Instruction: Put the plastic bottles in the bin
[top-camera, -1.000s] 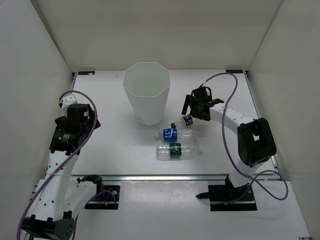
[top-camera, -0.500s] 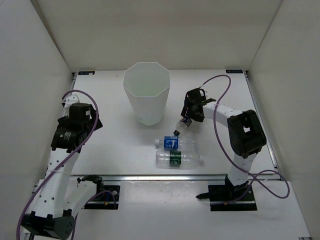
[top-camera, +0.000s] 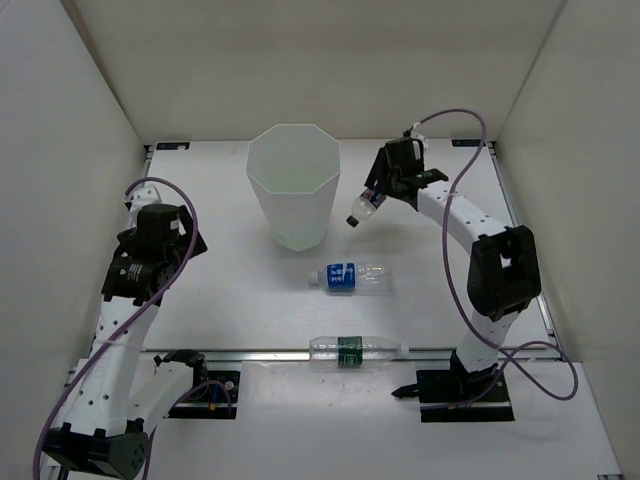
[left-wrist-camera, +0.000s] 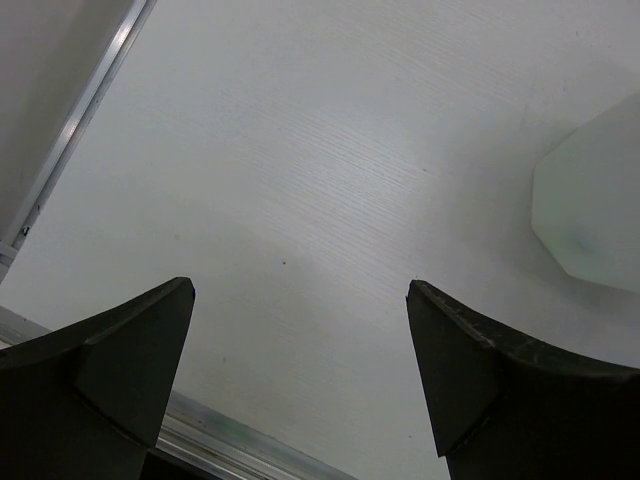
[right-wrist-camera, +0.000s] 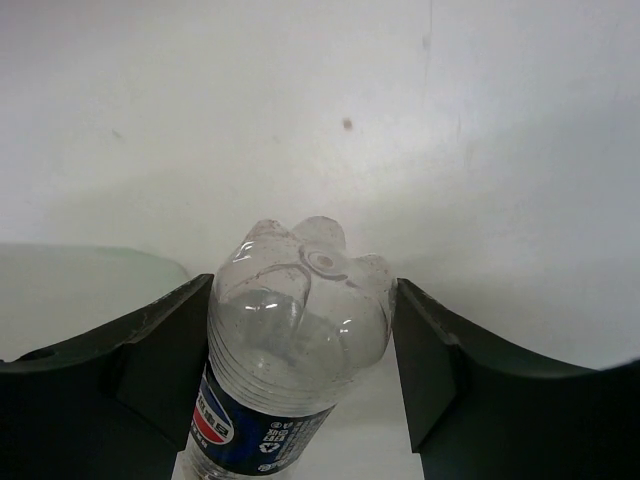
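My right gripper (top-camera: 378, 192) (right-wrist-camera: 303, 283) is shut on a clear bottle with a blue label (top-camera: 362, 206) (right-wrist-camera: 290, 340), holding it near its base. The bottle hangs in the air, cap down and tilted, just right of the bin's rim. The bin (top-camera: 293, 195) (left-wrist-camera: 592, 205) is a tall white faceted container standing at the middle back of the table. A second blue-label bottle (top-camera: 351, 277) lies on its side in front of the bin. A clear bottle with a dark green label (top-camera: 351, 349) lies at the table's front edge. My left gripper (top-camera: 148, 265) (left-wrist-camera: 300, 288) is open over bare table at the left.
White walls close in the table on the left, back and right. A metal rail (top-camera: 250, 351) (left-wrist-camera: 230, 440) runs along the table's front edge, and the green-label bottle rests against it. Purple cables loop off both arms.
My right gripper closed on the blue-label bottle and lifted it up toward the bin's rim. The green-label bottle rolled to the front edge. The other blue-label bottle shifted slightly.
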